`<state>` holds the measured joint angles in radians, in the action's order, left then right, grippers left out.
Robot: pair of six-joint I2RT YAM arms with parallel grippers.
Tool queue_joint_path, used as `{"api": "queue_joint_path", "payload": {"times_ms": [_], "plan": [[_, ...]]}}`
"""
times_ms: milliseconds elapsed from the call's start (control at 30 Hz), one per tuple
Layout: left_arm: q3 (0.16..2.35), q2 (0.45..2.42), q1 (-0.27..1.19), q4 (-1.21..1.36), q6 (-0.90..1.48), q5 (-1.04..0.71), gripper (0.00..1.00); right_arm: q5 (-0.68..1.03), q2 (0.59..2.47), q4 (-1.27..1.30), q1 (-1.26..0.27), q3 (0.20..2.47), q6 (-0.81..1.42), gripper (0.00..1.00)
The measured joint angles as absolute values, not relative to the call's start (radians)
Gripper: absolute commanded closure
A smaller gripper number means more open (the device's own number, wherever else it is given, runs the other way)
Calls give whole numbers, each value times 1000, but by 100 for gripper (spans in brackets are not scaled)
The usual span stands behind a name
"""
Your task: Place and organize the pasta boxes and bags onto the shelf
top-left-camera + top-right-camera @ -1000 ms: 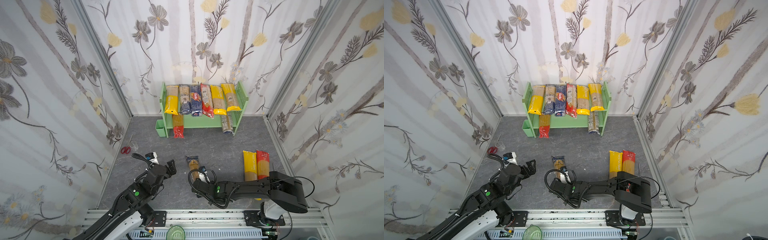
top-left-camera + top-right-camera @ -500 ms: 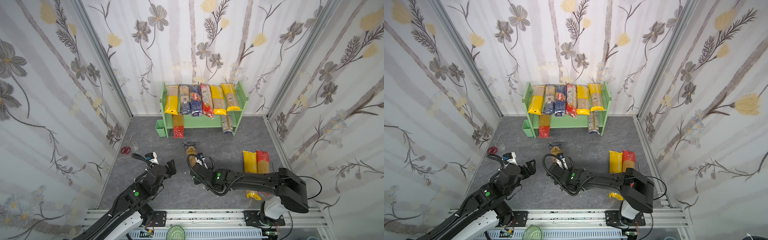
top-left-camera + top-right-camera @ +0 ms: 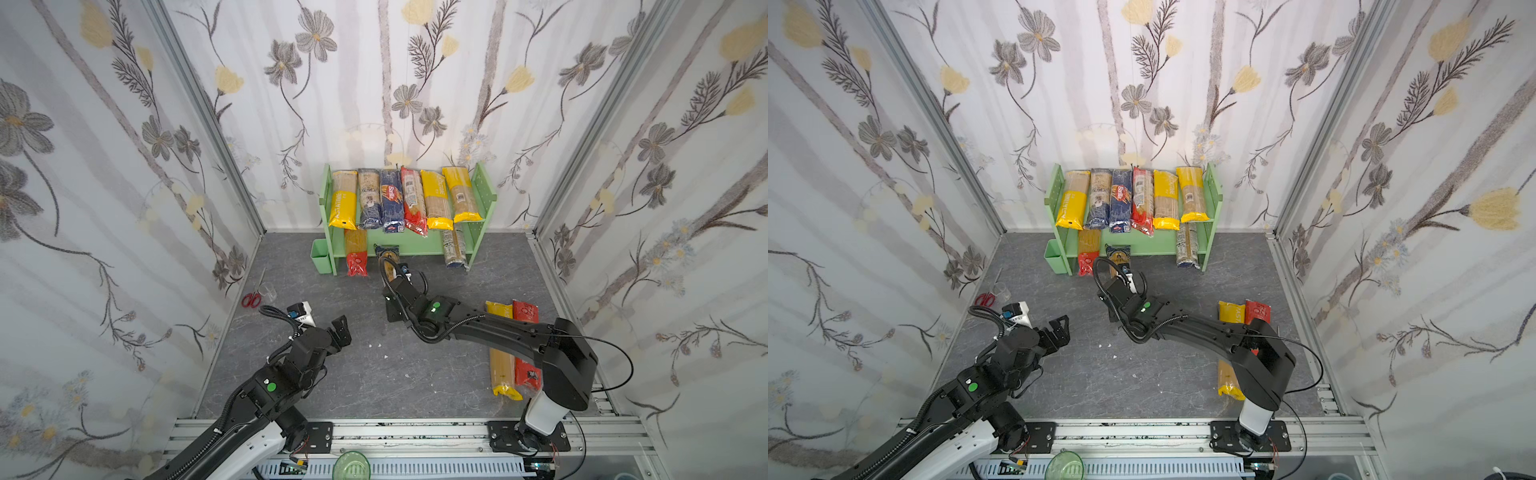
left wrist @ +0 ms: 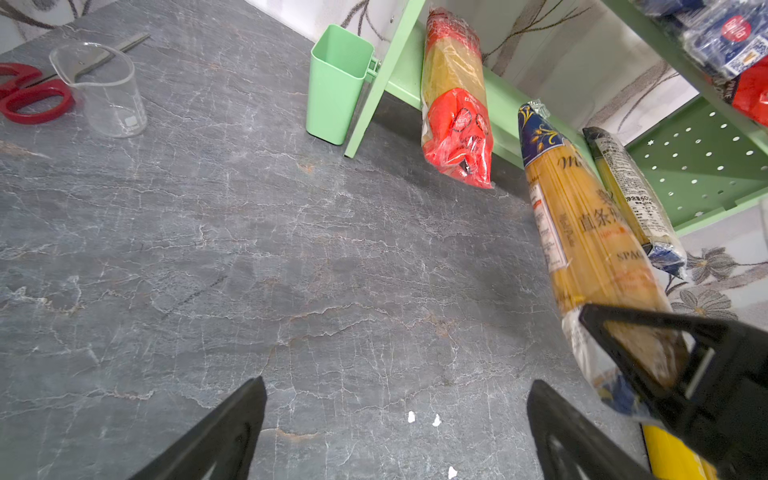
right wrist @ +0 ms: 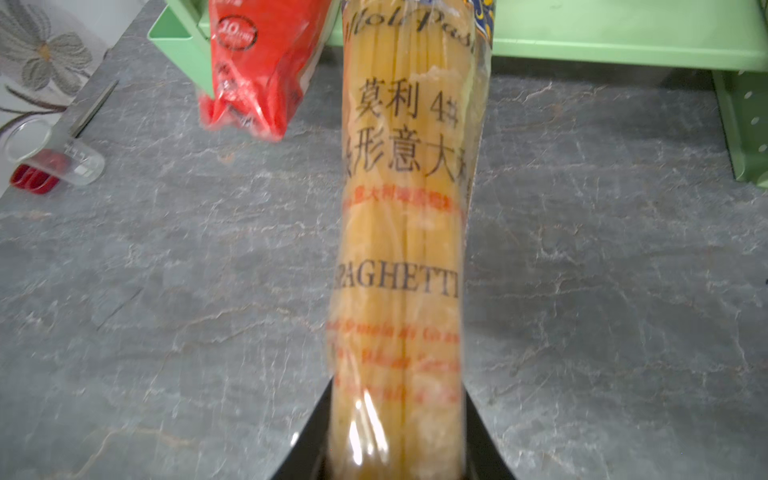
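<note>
Mostly clear spaghetti bag (image 5: 399, 249) with navy end.

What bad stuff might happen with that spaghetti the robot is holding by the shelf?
1. The right tool grips the spaghetti only at one end, so the far end may sag and catch the shelf edge.
2. The red bag beside it sticks out and might get knocked off.
3. The top packs overhang and could be bumped.
</note>
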<state>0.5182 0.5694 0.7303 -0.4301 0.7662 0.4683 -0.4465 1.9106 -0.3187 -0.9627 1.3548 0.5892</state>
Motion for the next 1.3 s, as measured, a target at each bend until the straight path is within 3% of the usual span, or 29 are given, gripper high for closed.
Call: {"api": "queue_joint_path", "payload": {"times_ms": [433, 867, 1200, 1300], "plan": [[545, 589, 729, -430, 755, 494, 0, -364, 2195, -317, -794, 1692, 525, 87], [557, 593, 729, -430, 735, 524, 0, -355, 2342, -312, -758, 1890, 523, 80], [557, 560, 729, -430, 733, 529, 0, -318, 2389, -305, -753, 1961, 533, 41], [557, 551, 729, -430, 733, 529, 0, -311, 2390, -302, -754, 1963, 542, 36]]}}
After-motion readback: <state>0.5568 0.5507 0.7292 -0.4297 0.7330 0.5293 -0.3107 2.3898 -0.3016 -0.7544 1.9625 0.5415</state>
